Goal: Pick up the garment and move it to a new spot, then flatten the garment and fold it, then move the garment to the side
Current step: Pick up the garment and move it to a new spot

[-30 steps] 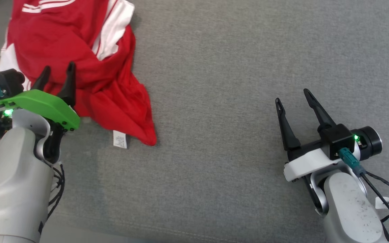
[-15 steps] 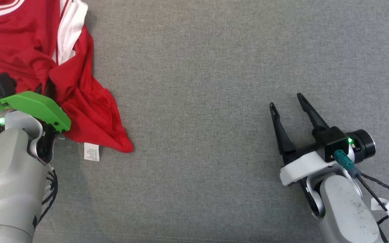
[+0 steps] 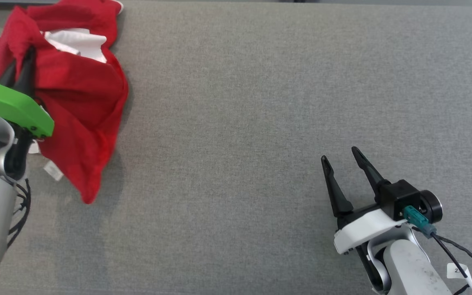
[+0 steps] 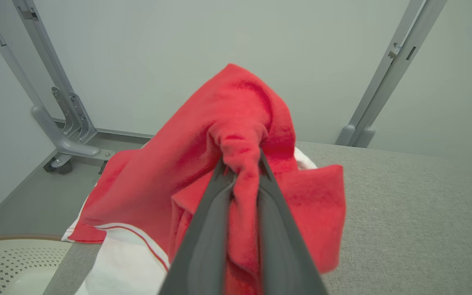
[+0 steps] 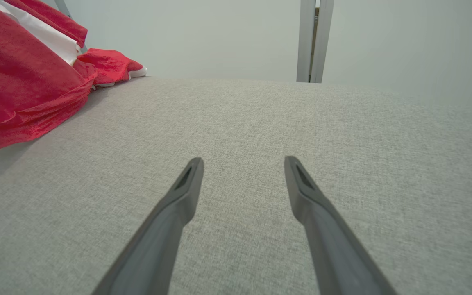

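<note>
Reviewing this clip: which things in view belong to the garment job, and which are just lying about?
Belongs to the job: red and white cloth garment, left gripper with fingers shut on it, open right gripper, grey fabric work surface.
Just lying about: grey metal frame posts, cream perforated seat.

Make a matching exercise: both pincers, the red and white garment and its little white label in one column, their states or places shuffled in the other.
1. left pincer
2. right pincer
3. red and white fabric garment
4. small white care label

A. open above the grey fabric tabletop
B. bunched at the robot's left
C. shut on a fold of the garment
D. by the garment's lower edge

Pairs: 1-C, 2-A, 3-B, 4-D
</note>
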